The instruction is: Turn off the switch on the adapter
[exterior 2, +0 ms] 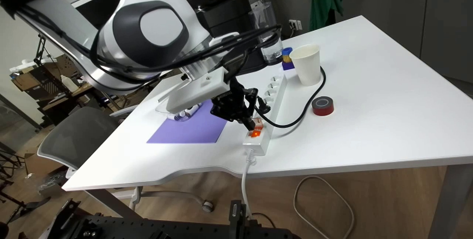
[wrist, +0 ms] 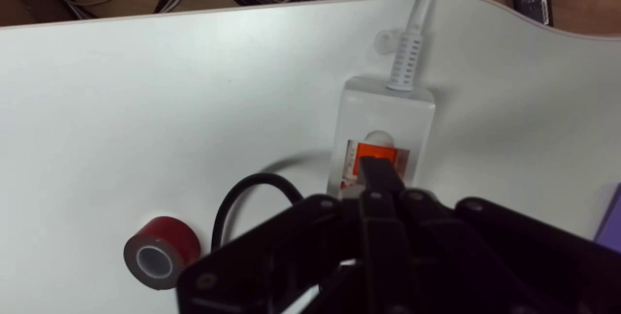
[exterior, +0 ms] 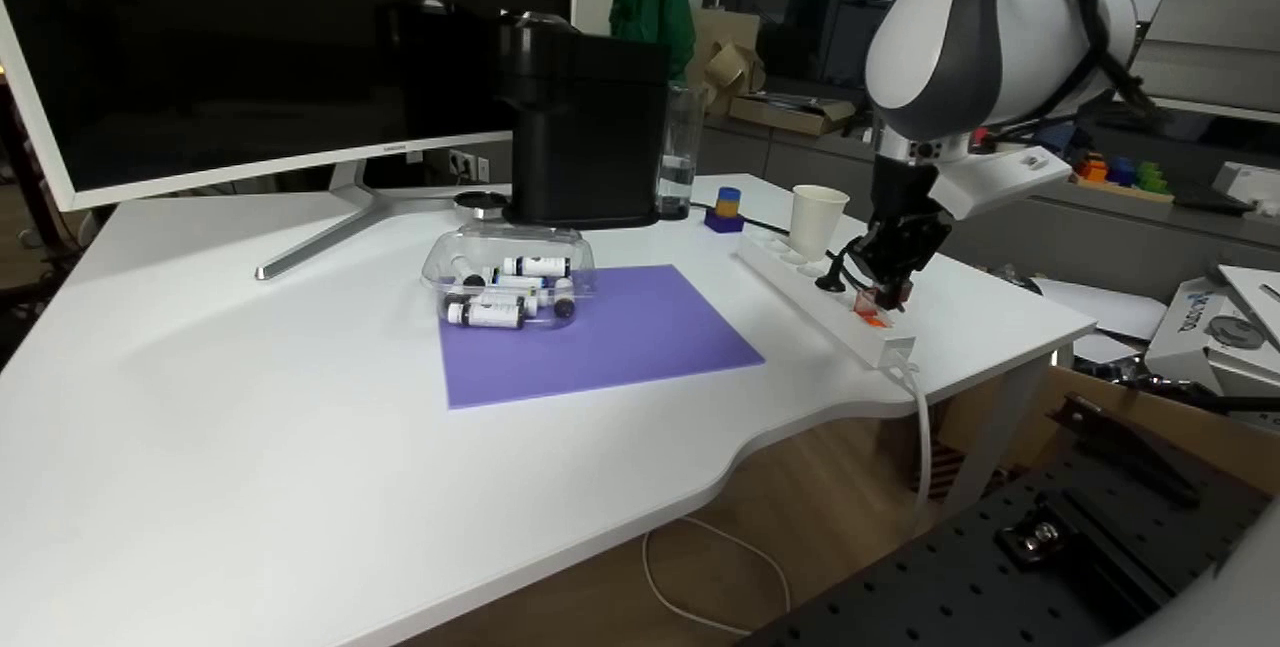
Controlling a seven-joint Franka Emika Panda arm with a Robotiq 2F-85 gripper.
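Pressing switch (wrist: 374, 151): judged to be the step in hand; bright orange is seen, prob. lit, so "off" is taken as not yet reached.
Adapter (wrist: 388, 110): laid on white table (wrist: 145, 86), switch end set nr the edge, white cable (wrist: 406, 57) led out of that end & over.
Clear reddish piece (exterior: 865, 303): seen just beside the switch; what it is can't be told.
Gripper (wrist: 382, 173): fingers together, nothing seen held btwn; poised right at the switch, part of which is hidden by them in wrist view. Contact w/ it can't be confirmed.
Fingertips (wrist: 378, 166): next, a short straight push down is called for, put on the raised half. Which half that is can't be made out, so aim may need shifting. Then a clean lift.
Black plug (exterior 2: 264, 106): seated in adapter nr the gripper; its black cord (exterior 2: 295, 122) could be snagged, so sideways travel should be kept small.
Paper cup (exterior 2: 306, 65): stood beside adapter, toward the end opp. the switch.
Tape roll (exterior 2: 322, 107): set on table, well apart from gripper.
Purple mat (exterior: 610, 337): laid on adapter's other side.
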